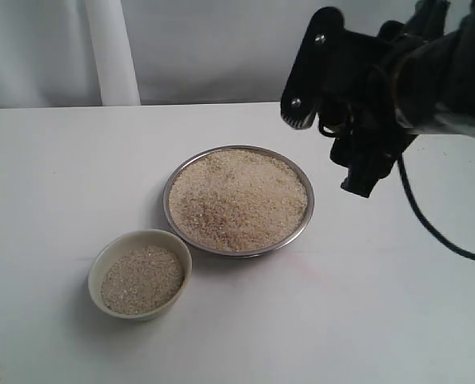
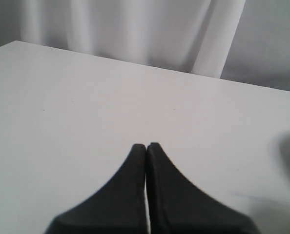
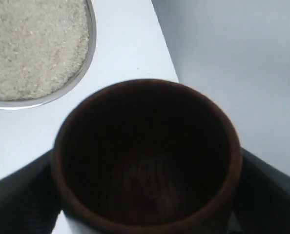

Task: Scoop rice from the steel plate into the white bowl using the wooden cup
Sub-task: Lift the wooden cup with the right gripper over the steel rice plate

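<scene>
Exterior view: a white desk (image 1: 381, 304) carries the plate (image 1: 166, 202) at centre, filled nearly to its rim with a broad, low mound of rice (image 1: 237, 200). The bowl (image 1: 113, 250) stands just beside the plate, on its near-left side and apart from it. It holds a smaller layer of rice that lies below its rim. The right arm (image 1: 397, 72), black and trailing a dark cable, hangs above the desk to the right of the plate. From this view its own body hides the cup.

Right wrist view: the right end effector (image 3: 145, 192) pinches the cup (image 3: 145, 156) between two dark fingers (image 3: 18, 195), one pressed against each side of the barrel. The cup's mouth faces the camera, and its dark inside shows wood grain at the bottom. Beyond the cup lie a strip of bare desk and then part of the plate's rim (image 3: 93, 29) and its rice (image 3: 32, 44). Cup and plate are not touching.

Left wrist view: the left end effector (image 2: 146, 148) has its two black fingers pressed together with nothing between them. It is held over bare desk, with a pale curtain (image 2: 135, 29) behind the far edge.
</scene>
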### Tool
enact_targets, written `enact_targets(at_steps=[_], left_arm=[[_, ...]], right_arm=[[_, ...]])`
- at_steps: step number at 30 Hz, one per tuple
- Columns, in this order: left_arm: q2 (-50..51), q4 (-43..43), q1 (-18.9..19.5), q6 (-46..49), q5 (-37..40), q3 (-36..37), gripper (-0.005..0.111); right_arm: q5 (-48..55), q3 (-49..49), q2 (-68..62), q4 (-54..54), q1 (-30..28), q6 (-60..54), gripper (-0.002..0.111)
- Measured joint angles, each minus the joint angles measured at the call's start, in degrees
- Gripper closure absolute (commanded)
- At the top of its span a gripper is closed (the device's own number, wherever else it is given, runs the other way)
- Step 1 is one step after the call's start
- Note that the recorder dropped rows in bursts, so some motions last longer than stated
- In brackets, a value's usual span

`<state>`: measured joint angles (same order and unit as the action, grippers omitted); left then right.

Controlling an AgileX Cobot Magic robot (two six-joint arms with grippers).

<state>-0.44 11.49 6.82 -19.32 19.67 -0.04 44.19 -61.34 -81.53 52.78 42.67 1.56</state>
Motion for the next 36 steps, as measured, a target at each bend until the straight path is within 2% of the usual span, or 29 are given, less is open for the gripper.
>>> enact_targets(at_steps=[6, 13, 18, 25, 36], left_arm=[[0.0, 0.0, 0.0, 0.0, 0.0, 0.0, 0.107], [0.0, 0.0, 0.0, 0.0, 0.0, 0.0, 0.107], [0.0, 0.0, 0.0, 0.0, 0.0, 0.0, 0.107], [0.0, 0.0, 0.0, 0.0, 0.0, 0.0, 0.107], [0.0, 0.0, 0.0, 0.0, 0.0, 0.0, 0.107]], right_arm=[[-0.15, -5.05, -11.71, 12.21, 0.0, -0.94, 0.108], [-0.03, -14.89, -24.82, 22.04, 0.0, -1.56, 0.108], [0.06, -18.24, -31.96, 29.57, 0.0, -1.56, 0.108], [0.07, -20.8, -39.2, 31.06, -0.35, -1.56, 0.108], [1.49, -20.94, -42.08, 31.41, -0.46, -2.31, 0.108]])
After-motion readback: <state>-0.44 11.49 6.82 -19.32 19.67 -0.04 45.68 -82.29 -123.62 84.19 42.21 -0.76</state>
